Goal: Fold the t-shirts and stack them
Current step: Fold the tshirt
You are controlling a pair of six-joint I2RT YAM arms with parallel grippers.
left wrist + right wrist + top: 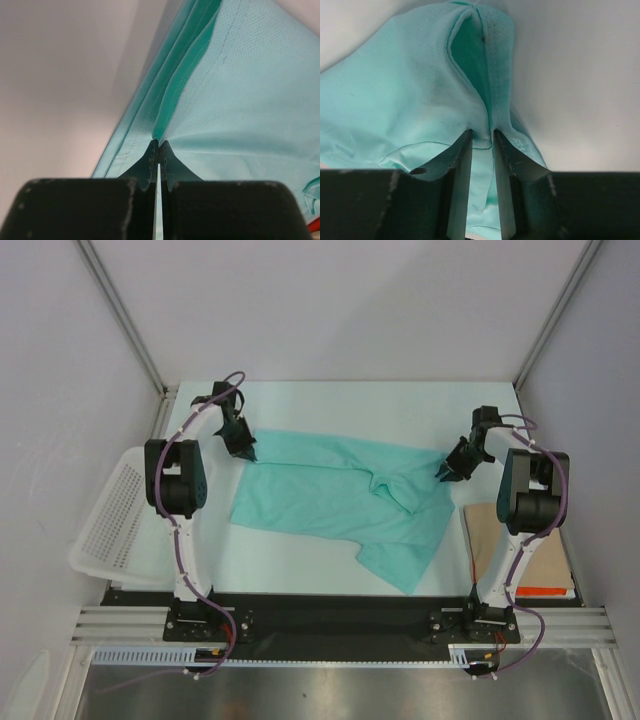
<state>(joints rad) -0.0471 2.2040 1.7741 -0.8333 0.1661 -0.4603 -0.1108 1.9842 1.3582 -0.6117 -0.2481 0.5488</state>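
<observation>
One teal t-shirt (330, 495) lies spread across the middle of the white table, rumpled at its right side, with a flap trailing toward the front. My left gripper (245, 452) is shut on its far left corner; in the left wrist view (158, 144) the jaws pinch the hem of the t-shirt (240, 90). My right gripper (443, 475) is closing on its right edge; in the right wrist view (481, 134) a fold of the t-shirt (410, 95) is bunched between the jaws.
A white mesh basket (110, 515) hangs off the table's left edge. A brown cardboard sheet (500, 535) lies at the right behind the right arm, with an orange item (545, 591) at its front. White walls enclose the table on three sides.
</observation>
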